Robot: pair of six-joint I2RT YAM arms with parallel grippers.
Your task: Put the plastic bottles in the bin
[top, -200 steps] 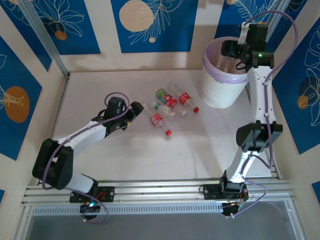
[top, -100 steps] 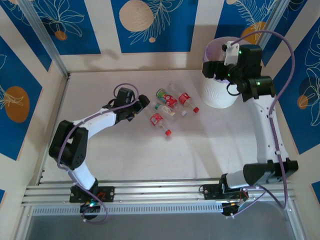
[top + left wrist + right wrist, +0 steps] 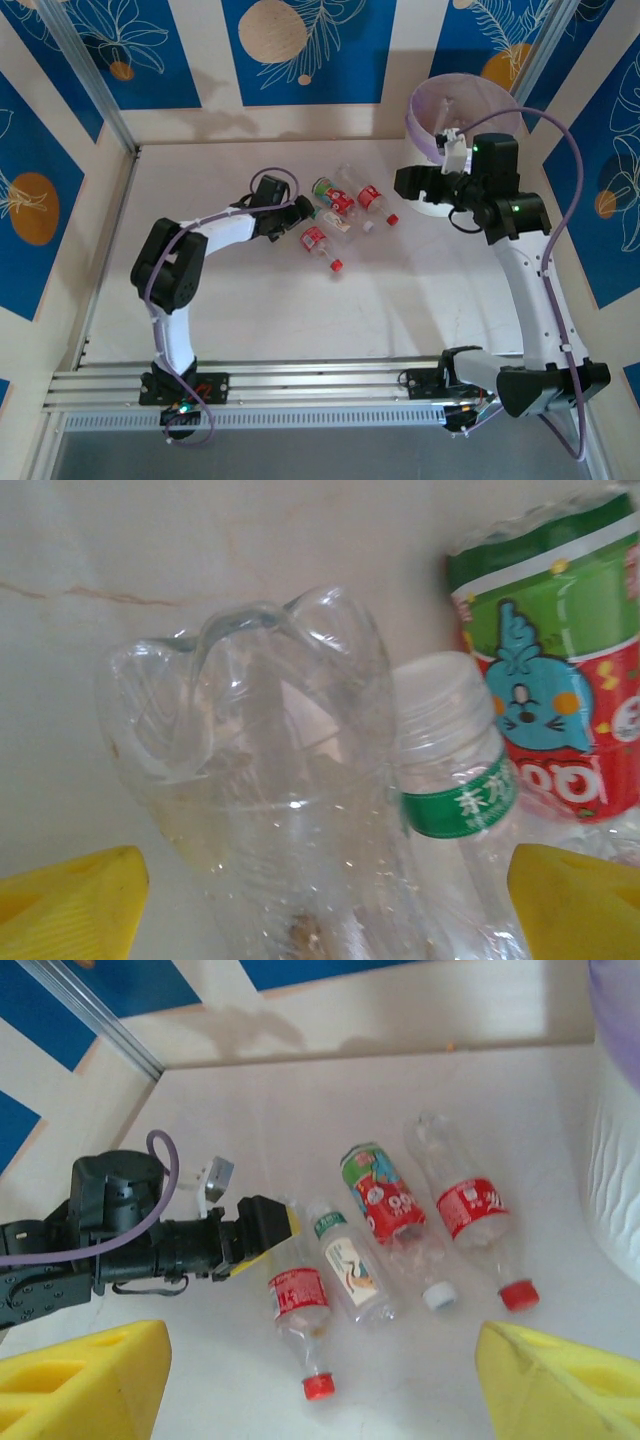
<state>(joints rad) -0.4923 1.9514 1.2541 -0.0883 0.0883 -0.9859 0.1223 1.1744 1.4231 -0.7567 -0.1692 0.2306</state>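
The left gripper (image 3: 320,905) is spread open, its yellow fingertips (image 3: 70,905) flanking the petalled base of a clear plastic bottle (image 3: 255,750) lying on the white table (image 3: 150,540). It should probably push deeper before closing, or the touching white-capped, green-banded bottle (image 3: 455,780) may get pinched too. The left arm lies low, stretched toward the pile. The lilac-lined white ribbed bin (image 3: 409,120) stands well apart, far right.

Clear bottles (image 3: 470,1207) with red, green and white labels; white ribbed bin (image 3: 615,1180) lined lilac.
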